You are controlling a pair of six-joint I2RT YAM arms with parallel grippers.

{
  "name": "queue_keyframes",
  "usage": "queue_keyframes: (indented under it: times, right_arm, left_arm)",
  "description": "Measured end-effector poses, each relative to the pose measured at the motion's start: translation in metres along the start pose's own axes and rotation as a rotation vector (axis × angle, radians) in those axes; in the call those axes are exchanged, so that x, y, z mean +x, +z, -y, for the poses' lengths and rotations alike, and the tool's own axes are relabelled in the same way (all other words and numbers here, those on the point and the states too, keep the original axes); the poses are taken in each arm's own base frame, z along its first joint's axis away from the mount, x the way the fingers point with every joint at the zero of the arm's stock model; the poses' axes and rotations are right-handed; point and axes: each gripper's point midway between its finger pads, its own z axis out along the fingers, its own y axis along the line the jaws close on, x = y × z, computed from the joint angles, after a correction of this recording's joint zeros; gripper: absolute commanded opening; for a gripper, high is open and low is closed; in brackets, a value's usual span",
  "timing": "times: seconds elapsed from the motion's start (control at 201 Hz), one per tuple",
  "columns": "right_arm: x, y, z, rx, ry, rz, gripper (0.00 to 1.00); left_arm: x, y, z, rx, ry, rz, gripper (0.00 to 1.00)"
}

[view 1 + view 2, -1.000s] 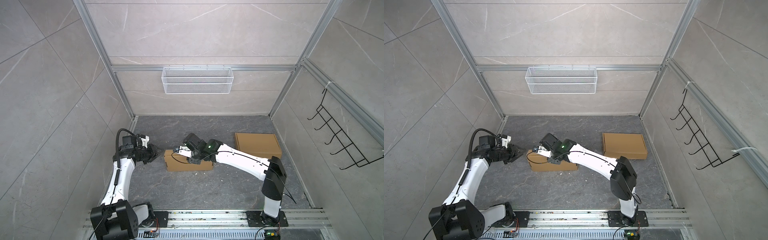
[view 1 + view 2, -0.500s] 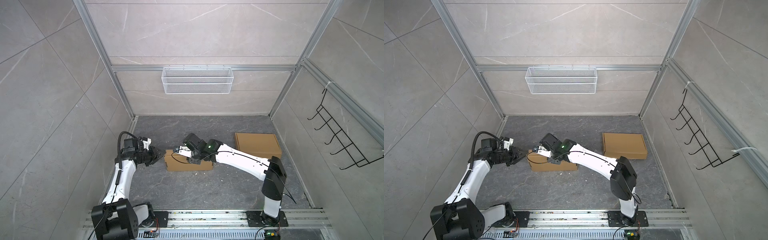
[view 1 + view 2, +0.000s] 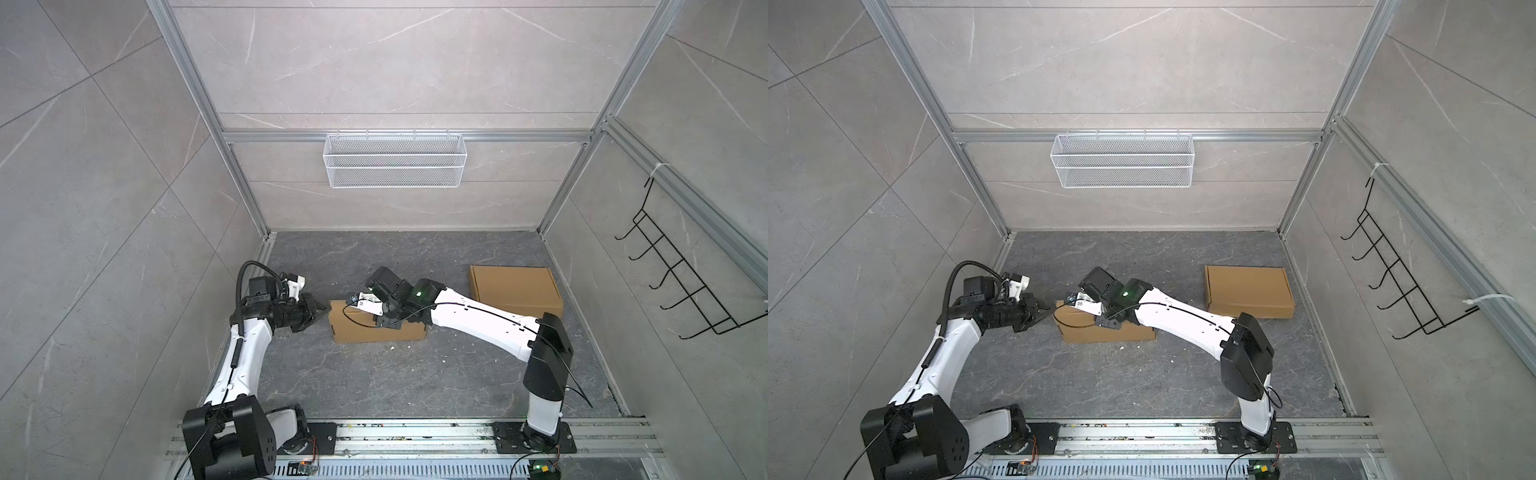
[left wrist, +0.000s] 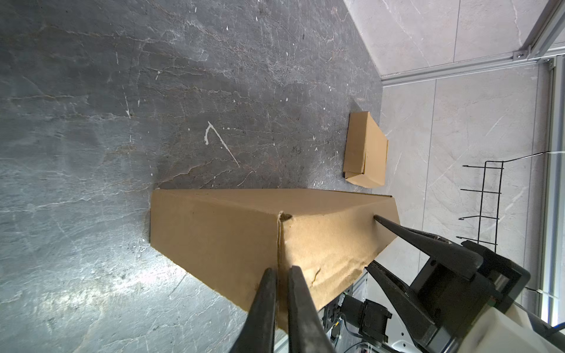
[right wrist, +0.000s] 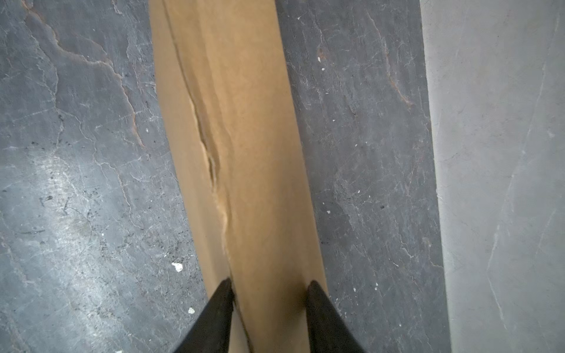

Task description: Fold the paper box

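The paper box [image 3: 361, 332] [image 3: 1088, 332] is a brown cardboard carton lying on the dark floor at the middle. My left gripper [image 3: 327, 309] [image 3: 1049, 309] is at its left end. In the left wrist view this gripper [image 4: 281, 270] is shut on the box's [image 4: 220, 232] corner seam, with thin cardboard between the fingers. My right gripper [image 3: 384, 323] [image 3: 1108, 324] leans over the box from the right. Its fingers stand apart in the right wrist view [image 5: 269, 284], with both tips on the box's top face [image 5: 244, 122], one at the seam. The left wrist view shows the same spread fingers [image 4: 370, 241].
A second, folded brown box [image 3: 515, 291] [image 3: 1248, 291] [image 4: 367, 152] lies at the back right of the floor. A white wire basket [image 3: 392, 166] hangs on the back wall and a black hook rack [image 3: 681, 291] on the right wall. A metal rail [image 3: 415, 432] runs along the front.
My left gripper has moved right to the box's left end and its jaws have closed there. The right arm and the box have stayed put.
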Motion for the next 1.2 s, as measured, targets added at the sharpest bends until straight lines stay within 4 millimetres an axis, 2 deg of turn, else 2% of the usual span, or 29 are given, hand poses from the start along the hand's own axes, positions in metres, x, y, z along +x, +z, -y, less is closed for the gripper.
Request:
queue_keyframes:
  times: [0.214, 0.383, 0.513, 0.652, 0.786, 0.986, 1.11, 1.2]
  right_arm:
    - [0.0, 0.0, 0.0, 0.0, 0.0, 0.0, 0.4]
    - [0.0, 0.0, 0.0, 0.0, 0.0, 0.0, 0.4]
    - [0.0, 0.0, 0.0, 0.001, 0.0, 0.0, 0.41]
    - [-0.001, 0.0, 0.001, 0.004, 0.001, -0.001, 0.42]
    - [0.0, 0.001, 0.001, 0.003, 0.007, -0.008, 0.53]
    - [-0.001, 0.0, -0.001, -0.018, 0.048, 0.0, 0.69]
    - [-0.003, -0.013, 0.007, -0.027, 0.134, 0.047, 0.72]
    - [0.002, -0.034, 0.025, -0.019, 0.261, 0.101, 0.73]
  left_arm:
    - [-0.005, -0.005, 0.006, -0.002, -0.024, 0.008, 0.36]
    - [-0.014, -0.006, 0.016, 0.025, -0.022, 0.037, 0.43]
    - [-0.013, 0.0, 0.016, 0.03, -0.013, 0.03, 0.42]
    - [-0.001, 0.011, -0.001, 0.01, -0.05, -0.01, 0.36]
    - [-0.002, 0.013, -0.001, 0.033, -0.037, -0.01, 0.3]
    - [-0.007, 0.015, 0.0, 0.04, -0.016, 0.0, 0.28]
    - [-0.007, 0.015, 0.0, 0.04, -0.01, 0.002, 0.28]
    - [-0.007, 0.015, 0.0, 0.041, -0.007, 0.003, 0.28]
